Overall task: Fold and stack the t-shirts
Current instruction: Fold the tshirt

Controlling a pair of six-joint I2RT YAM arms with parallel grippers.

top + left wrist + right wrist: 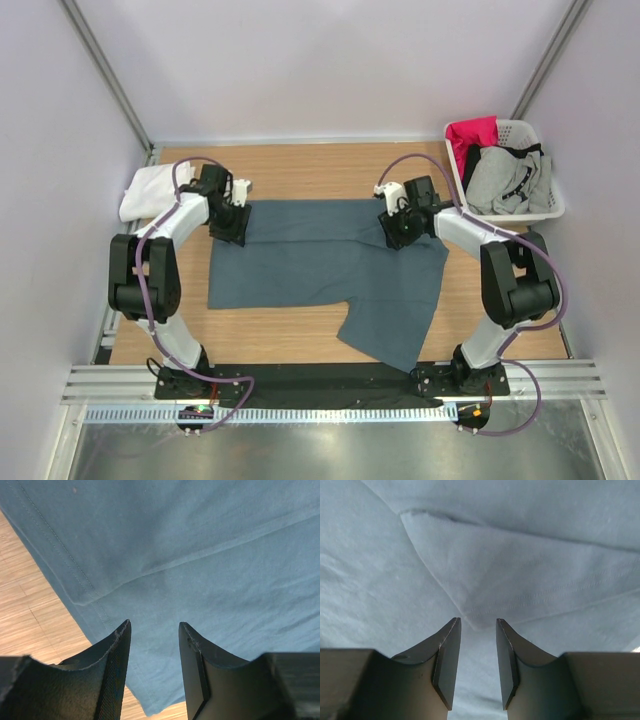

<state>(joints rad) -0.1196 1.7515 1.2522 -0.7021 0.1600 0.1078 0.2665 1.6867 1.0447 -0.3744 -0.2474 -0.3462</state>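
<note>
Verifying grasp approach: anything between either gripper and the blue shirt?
Nothing visible. The left gripper and right gripper both hang directly over the blue shirt near its far edge, jaws apart, only bare cloth below them.

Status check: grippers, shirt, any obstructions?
Both low: left gripper and right gripper over blue t-shirt far edge, jaws parted, no grip yet. Shirt spread on table. Bunched white t-shirt far left, clear.

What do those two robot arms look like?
Both the left arm and right arm have bulky black joints joined by white tubes, with a purple cable looping along each. A small white block sits at each wrist. The jaws are black, tapered wedges.
</note>
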